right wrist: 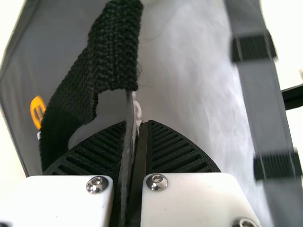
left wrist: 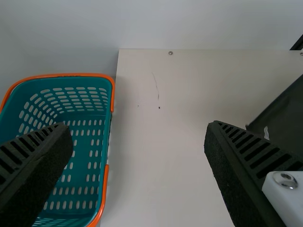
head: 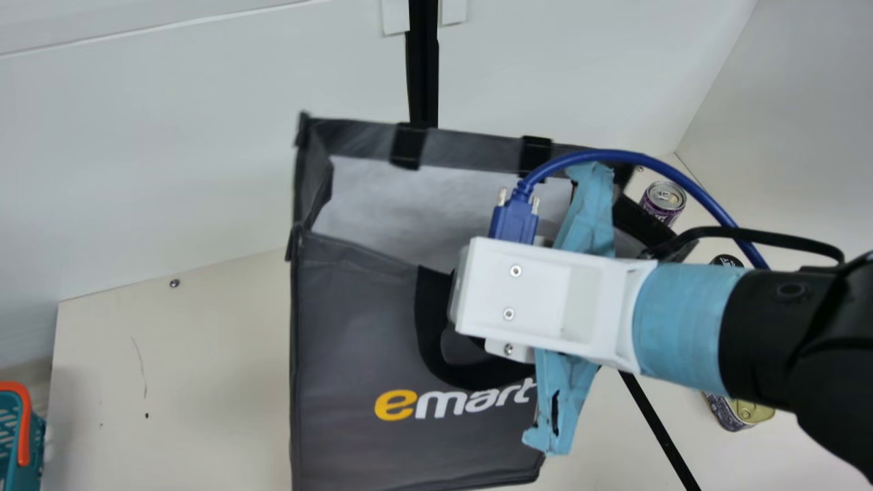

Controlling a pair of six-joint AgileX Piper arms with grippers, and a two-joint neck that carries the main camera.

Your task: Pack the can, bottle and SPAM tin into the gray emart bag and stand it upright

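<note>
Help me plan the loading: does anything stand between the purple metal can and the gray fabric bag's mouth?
Yes. The right gripper, clamped on the bag, and its white plastic mount reach over the mouth from the can's side; a dark edge of the bag lies between too.

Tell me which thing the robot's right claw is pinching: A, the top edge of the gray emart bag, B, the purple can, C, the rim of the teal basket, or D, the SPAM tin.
A: the right claw is closed on the top edge of the gray emart bag, with the fabric running between its fingers right by a black handle.
</note>
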